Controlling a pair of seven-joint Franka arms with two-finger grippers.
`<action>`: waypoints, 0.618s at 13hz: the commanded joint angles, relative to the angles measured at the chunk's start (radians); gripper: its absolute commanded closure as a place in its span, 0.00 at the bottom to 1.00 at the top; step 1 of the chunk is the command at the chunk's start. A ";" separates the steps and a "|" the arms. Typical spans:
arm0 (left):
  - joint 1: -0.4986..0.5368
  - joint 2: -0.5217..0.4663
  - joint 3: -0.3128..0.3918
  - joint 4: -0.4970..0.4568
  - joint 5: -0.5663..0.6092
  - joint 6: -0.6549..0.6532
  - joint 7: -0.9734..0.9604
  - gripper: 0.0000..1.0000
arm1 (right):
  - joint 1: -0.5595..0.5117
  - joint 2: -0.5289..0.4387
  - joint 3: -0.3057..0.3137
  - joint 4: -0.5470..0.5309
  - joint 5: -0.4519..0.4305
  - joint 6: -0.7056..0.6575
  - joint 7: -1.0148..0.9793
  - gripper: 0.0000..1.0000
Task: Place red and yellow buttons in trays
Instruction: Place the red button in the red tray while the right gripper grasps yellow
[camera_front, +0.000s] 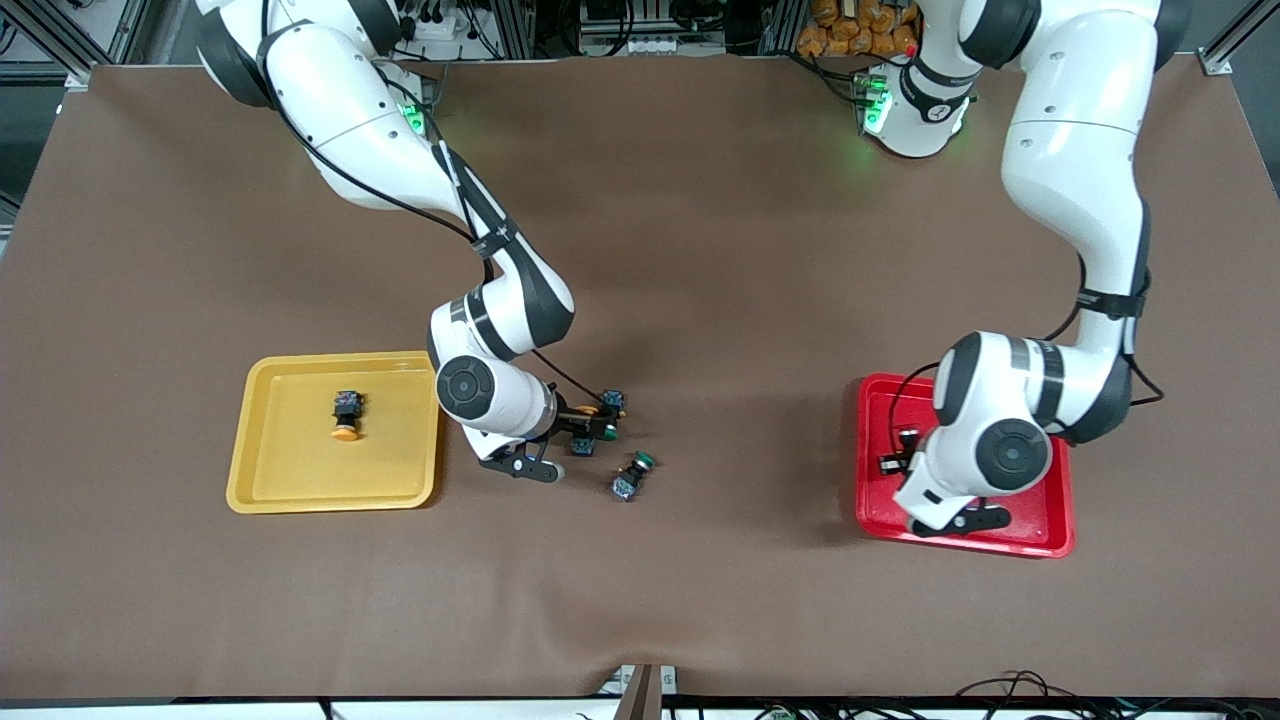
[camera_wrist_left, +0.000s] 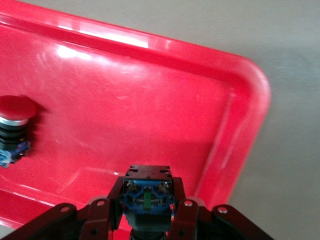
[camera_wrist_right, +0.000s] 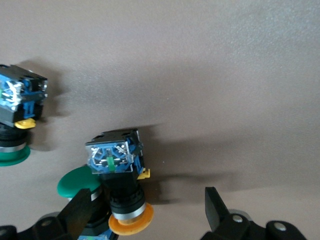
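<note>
My left gripper (camera_wrist_left: 148, 201) hangs over the red tray (camera_wrist_left: 150, 100) and is shut on a button (camera_wrist_left: 148, 190) with a black body and a blue end; its cap is hidden. A red-capped button (camera_wrist_left: 15, 125) lies in that tray. My right gripper (camera_wrist_right: 149, 200) is open, low over a small cluster on the table, with a yellow-capped button (camera_wrist_right: 122, 200) between its fingers nearer one finger. The yellow tray (camera_front: 300, 470) holds another yellow-capped button (camera_front: 346, 413). In the front view the left gripper (camera_front: 900, 465) is over the red tray (camera_front: 1040, 525), and the right gripper (camera_front: 590, 425) is beside the yellow tray.
A green-capped button (camera_wrist_right: 77, 182) touches the yellow-capped one in the cluster. A second green-capped button (camera_front: 632, 474) lies alone, nearer the front camera than the cluster. A brown cloth (camera_front: 700, 250) covers the table.
</note>
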 joint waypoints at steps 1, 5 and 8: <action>0.029 0.010 -0.005 -0.009 0.007 0.041 0.046 1.00 | 0.021 0.013 -0.004 0.001 -0.017 0.004 0.016 0.01; 0.080 0.036 -0.004 -0.009 0.007 0.073 0.128 1.00 | 0.023 0.013 -0.007 0.001 -0.020 0.002 0.014 0.14; 0.094 0.047 -0.004 -0.013 0.007 0.078 0.160 1.00 | 0.004 0.014 -0.011 0.001 -0.022 -0.002 0.002 0.15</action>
